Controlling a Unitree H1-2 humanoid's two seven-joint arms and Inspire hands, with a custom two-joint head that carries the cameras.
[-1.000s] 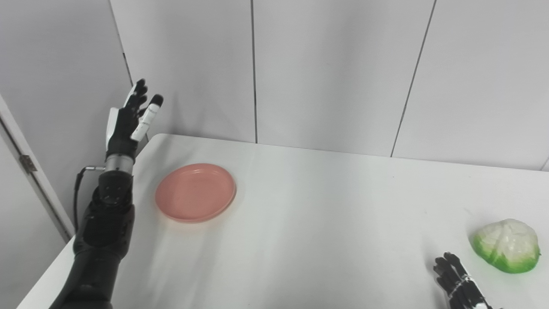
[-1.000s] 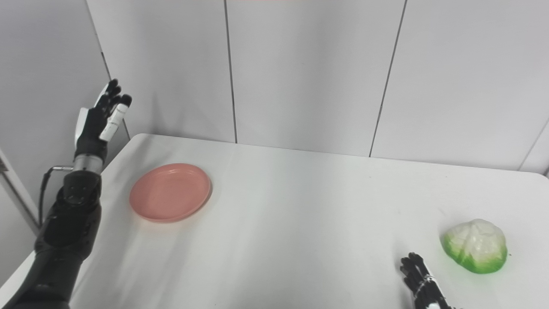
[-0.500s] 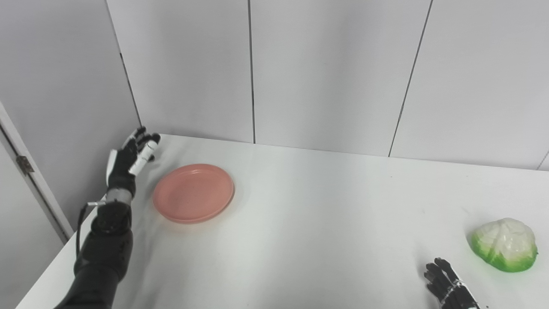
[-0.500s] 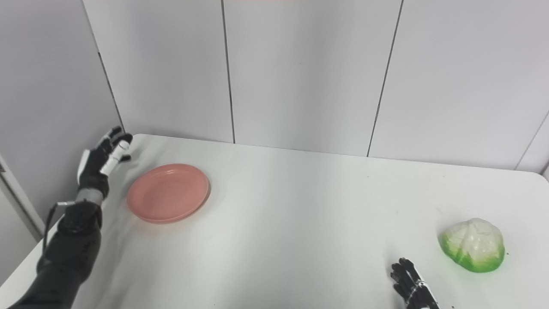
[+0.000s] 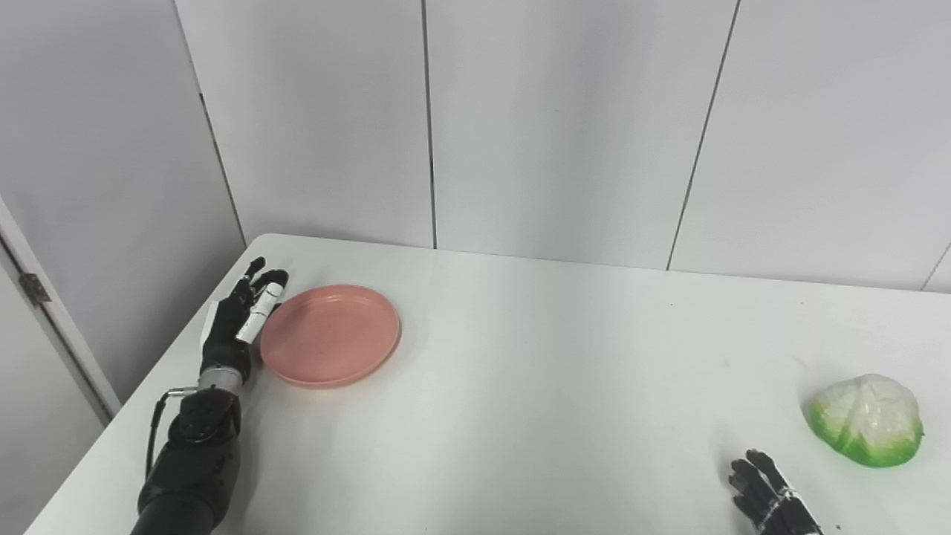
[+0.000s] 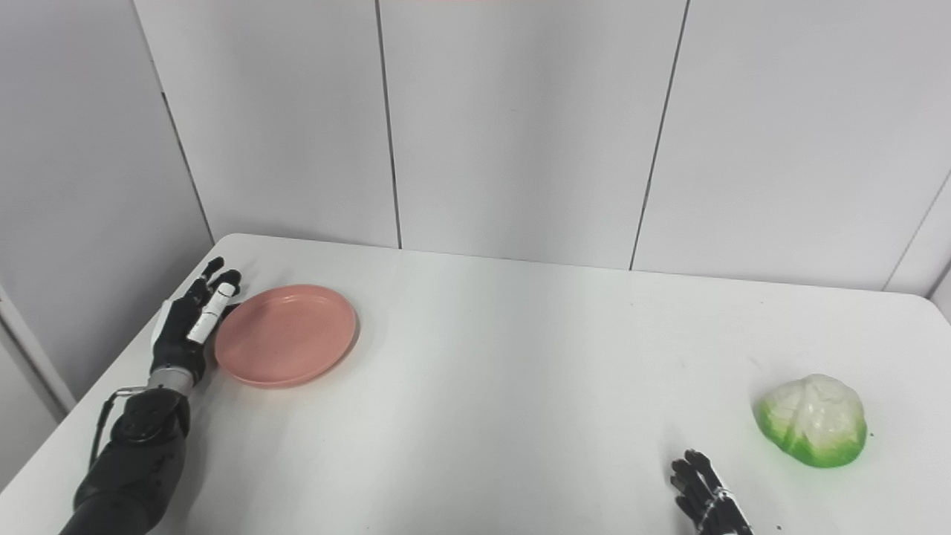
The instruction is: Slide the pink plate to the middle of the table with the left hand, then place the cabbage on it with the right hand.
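A round pink plate lies on the white table near its far left corner. My left hand is open, fingers stretched forward, low at the table and right beside the plate's left rim; whether it touches the rim I cannot tell. A green and white cabbage sits at the table's right side. My right hand shows at the bottom edge, fingers spread and holding nothing, to the near left of the cabbage. The same scene shows in the right eye view, with the plate and the cabbage.
Grey wall panels stand directly behind the table's far edge. The table's left edge runs just beside my left arm.
My left hand has come down from high near the wall to the table beside the plate's left rim. The right hand has shifted slightly sideways. The camera has shifted a little.
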